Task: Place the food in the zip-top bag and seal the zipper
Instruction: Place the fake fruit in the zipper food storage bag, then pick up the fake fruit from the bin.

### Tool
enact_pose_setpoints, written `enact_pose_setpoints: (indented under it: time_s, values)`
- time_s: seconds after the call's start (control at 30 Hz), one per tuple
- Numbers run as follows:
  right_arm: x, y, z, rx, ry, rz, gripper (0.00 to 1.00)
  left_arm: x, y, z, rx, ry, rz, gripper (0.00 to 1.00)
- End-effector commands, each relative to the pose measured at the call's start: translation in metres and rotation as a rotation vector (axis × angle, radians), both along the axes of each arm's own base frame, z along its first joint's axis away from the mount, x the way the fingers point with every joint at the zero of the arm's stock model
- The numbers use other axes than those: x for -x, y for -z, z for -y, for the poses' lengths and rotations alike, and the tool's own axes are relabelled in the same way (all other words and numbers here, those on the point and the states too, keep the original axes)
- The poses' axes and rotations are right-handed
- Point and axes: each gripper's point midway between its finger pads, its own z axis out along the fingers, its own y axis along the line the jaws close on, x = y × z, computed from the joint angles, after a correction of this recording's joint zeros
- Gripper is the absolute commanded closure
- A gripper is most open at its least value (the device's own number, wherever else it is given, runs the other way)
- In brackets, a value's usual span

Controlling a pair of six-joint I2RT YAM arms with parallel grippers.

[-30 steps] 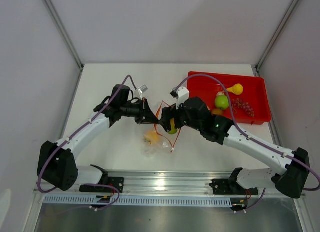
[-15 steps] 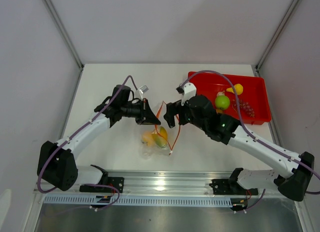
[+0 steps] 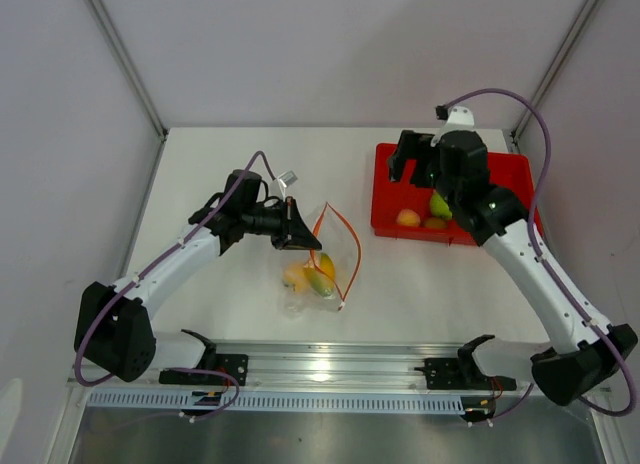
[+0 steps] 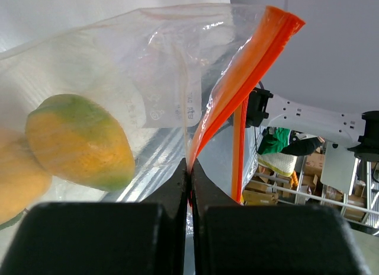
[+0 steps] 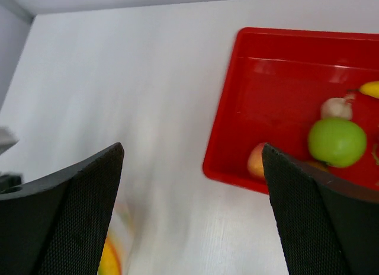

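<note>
With the left gripper [image 4: 189,171] clamping the zipper [image 4: 249,61], centre the empty, spread right gripper [image 5: 192,210] over the green apple [image 5: 337,141] at its 2 o'clock.

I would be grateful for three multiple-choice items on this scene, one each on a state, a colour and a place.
1. The left claw is:
A) wide open
B) shut on the zipper of the zip-top bag
C) shut on a kiwi

2. The zipper is:
A) blue
B) green
C) orange-red

3. The green apple lies:
A) in the red tray
B) inside the zip-top bag
C) in the left claw

Answers:
1 B, in the left wrist view it is closed on the strip.
2 C, the strip shows orange-red against the clear plastic.
3 A, in the right wrist view it sits on the tray's floor.
</note>
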Motion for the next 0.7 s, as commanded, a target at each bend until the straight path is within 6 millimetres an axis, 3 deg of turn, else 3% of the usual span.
enact_pose_setpoints:
  time_s: [0.0,0.03,0.2,0.33,0.67]
  values:
    - [-0.021,0.024,0.016,-0.045,0.047,-0.146,0.01,0.000,-0.019,0.004,0.032,0.019,0.052,0.99]
    - [-0.028,0.019,0.021,-0.049,0.062,-0.148,0.01,0.000,-0.020,0.004,0.031,0.018,0.053,0.99]
    - [-0.060,0.041,0.040,-0.022,0.126,-0.233,0.01,0.000,-0.017,0.003,0.024,0.019,0.051,0.99]
    - [-0.083,0.073,0.044,-0.025,0.158,-0.321,0.01,0.001,-0.015,0.003,0.020,0.019,0.050,1.00]
    - [-0.100,0.153,0.043,0.002,0.207,-0.533,0.01,0.007,-0.013,-0.001,0.017,0.014,0.045,0.99]
